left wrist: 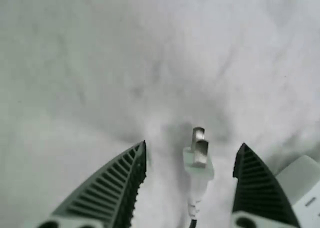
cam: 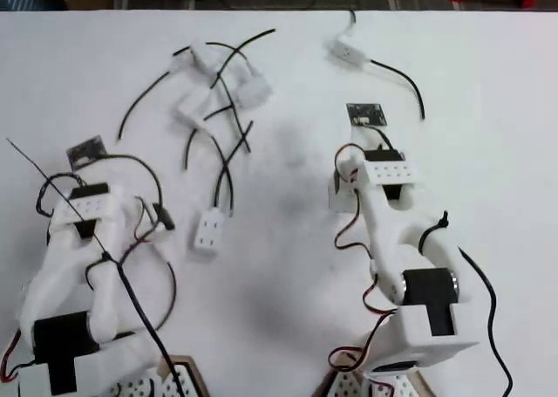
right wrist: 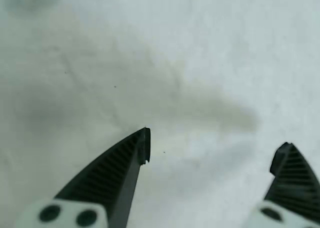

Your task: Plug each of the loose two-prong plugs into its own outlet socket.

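My left gripper (left wrist: 193,147) stands open just above the white table. A white two-prong plug (left wrist: 198,160) lies between its fingers, untouched, prongs pointing away and black cord trailing back. A white outlet block's corner (left wrist: 302,180) lies just outside one finger. My right gripper (right wrist: 216,140) is open over bare table with nothing between its fingers. From above, the left arm's head (cam: 87,207) is at the left and the right arm's head (cam: 384,172) at centre right. A tangle of white plugs, outlets and black cords (cam: 218,92) lies at the back centre. One white outlet (cam: 207,229) lies apart.
Another white plug-and-cord piece (cam: 347,51) lies at the back right. Black and red arm cables loop beside both arms. The table's far edge (cam: 279,11) runs across the top.
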Controlling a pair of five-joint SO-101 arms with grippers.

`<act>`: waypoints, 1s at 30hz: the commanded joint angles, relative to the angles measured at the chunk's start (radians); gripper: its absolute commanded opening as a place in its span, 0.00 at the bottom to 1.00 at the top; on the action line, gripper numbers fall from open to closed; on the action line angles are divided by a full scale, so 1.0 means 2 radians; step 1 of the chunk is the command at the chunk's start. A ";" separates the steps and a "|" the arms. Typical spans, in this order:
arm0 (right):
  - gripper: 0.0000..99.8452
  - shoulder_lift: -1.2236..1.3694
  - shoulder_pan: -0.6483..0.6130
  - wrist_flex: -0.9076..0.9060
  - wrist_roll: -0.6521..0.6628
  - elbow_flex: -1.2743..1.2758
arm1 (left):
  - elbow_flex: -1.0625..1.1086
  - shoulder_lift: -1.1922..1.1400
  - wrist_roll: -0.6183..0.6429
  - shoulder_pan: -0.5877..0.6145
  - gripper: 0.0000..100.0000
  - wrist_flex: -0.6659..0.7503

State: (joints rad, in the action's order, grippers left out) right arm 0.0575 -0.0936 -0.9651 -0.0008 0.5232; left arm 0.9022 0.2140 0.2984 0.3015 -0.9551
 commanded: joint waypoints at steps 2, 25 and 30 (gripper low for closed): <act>0.38 -0.025 0.003 0.001 -0.001 -0.002 | 0.002 0.016 -0.022 0.004 0.27 0.008; 0.38 -0.025 0.005 0.000 -0.001 -0.001 | -0.031 -0.054 -0.101 -0.052 0.27 -0.028; 0.38 -0.025 0.005 0.000 -0.001 -0.001 | -0.064 -0.090 -0.104 -0.048 0.27 -0.041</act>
State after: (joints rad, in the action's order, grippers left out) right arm 0.0575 -0.0936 -0.9636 -0.0008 0.5247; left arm 0.8255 0.0637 0.0944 0.1926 -1.0365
